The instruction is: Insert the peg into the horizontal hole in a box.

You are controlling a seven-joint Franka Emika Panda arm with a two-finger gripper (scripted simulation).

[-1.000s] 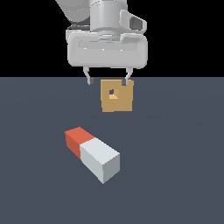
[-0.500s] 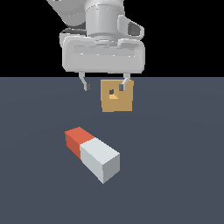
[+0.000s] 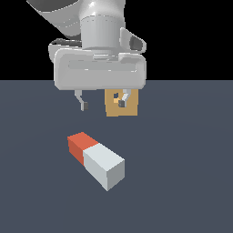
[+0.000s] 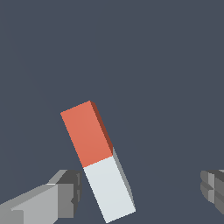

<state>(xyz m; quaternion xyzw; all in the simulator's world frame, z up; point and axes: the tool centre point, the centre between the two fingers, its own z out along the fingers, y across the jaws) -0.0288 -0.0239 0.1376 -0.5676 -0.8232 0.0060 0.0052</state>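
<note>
Peg (image 4: 97, 160) flat on floor, below spread jaws (untouched), nearer one finger (image 4: 65, 195)

Beneath me spreads a flat, dark slate-blue floor (image 3: 182, 191), evenly lit and unmarked. Beyond me it ends in a straight horizon against a plain black backdrop (image 3: 191, 36).

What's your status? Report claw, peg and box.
Claw open, empty, above the floor. Orange-red and pale grey square-section peg flat on the floor, not gripped. Tan cube-like box behind the claw, hole partly hidden by a finger. Nothing else in view.
</note>
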